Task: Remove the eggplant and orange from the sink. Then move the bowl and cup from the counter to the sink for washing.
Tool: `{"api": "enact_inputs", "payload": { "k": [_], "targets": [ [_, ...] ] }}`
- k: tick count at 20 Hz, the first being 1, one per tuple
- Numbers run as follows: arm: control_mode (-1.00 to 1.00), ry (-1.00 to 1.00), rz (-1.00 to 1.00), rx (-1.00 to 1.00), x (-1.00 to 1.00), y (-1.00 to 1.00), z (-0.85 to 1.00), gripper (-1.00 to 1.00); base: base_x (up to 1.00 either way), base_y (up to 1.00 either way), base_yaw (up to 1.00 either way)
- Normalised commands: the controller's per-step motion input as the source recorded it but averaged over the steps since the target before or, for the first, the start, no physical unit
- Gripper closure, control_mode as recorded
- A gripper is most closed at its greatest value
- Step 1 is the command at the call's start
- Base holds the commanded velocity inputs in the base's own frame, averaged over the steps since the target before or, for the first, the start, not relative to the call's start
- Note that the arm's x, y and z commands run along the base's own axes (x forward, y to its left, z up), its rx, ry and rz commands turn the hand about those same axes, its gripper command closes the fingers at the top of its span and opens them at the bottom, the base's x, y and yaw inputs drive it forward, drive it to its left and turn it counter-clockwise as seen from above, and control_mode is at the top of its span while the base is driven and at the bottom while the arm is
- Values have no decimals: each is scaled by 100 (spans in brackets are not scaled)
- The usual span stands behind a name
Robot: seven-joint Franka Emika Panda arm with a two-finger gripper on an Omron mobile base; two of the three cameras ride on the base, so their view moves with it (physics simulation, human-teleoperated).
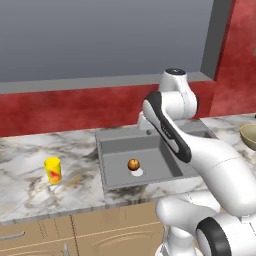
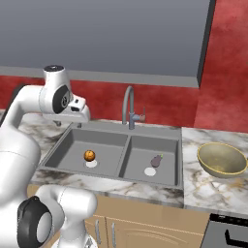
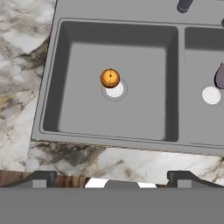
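The orange (image 3: 110, 78) lies in the left basin of the grey sink (image 3: 131, 142), beside the white drain; it also shows as the orange (image 2: 89, 155) and the orange (image 1: 133, 164). A small dark eggplant (image 2: 156, 161) rests in the right basin, cut off at the hand view's edge as the eggplant (image 3: 220, 76). On the counter left of the sink (image 1: 115, 150) stands the yellow cup (image 1: 52, 170). To the right of the sink (image 2: 125, 150) sits the tan bowl (image 2: 223, 159), upright. My gripper (image 3: 113, 180) hangs open and empty, high over the sink's near left side.
The curved grey tap (image 2: 128, 104) rises behind the divider between the basins. Marble counter (image 2: 213, 186) runs on both sides, with a red wall behind and wooden cabinet fronts below. A dark stove corner (image 2: 232, 235) shows at the lower right.
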Motion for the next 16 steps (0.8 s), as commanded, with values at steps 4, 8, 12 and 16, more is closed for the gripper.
{"api": "enact_inputs", "payload": {
  "k": [4,8,12,16],
  "targets": [
    [-100,0,0,0,0,2,-20,-100,0,0,0],
    [-100,-2,0,0,2,1,-16,-100,0,0,0],
    [-100,-1,0,1,2,2,-20,-100,0,0,0],
    [-100,-7,0,0,2,1,-15,-100,0,0,0]
  ]
}}
